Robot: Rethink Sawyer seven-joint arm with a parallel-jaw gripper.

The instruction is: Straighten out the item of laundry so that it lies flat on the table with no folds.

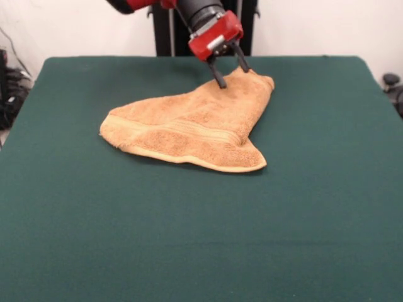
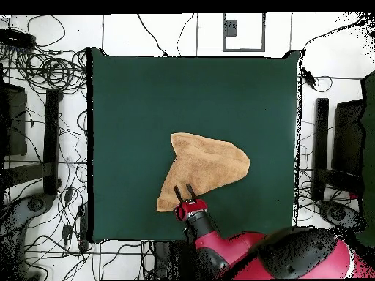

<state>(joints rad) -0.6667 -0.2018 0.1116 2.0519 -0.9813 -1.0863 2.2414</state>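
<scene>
The orange-tan towel (image 1: 189,126) lies folded over itself on the green table (image 1: 201,239), in a rough triangle. Its wide striped edge faces the front and a narrow bunched corner points to the far side. My gripper (image 1: 231,72) is open, its two black fingers spread at that narrow far corner. Both fingertips hover above the towel. In the overhead view the towel (image 2: 206,167) sits slightly below the middle of the table (image 2: 146,102). There the gripper (image 2: 184,192) is at the towel's lower edge, with nothing held between its fingers.
Cables and equipment stands (image 2: 44,124) crowd the floor on both sides of the table. Dark gear (image 1: 9,88) sits beyond the table's left edge in the front view.
</scene>
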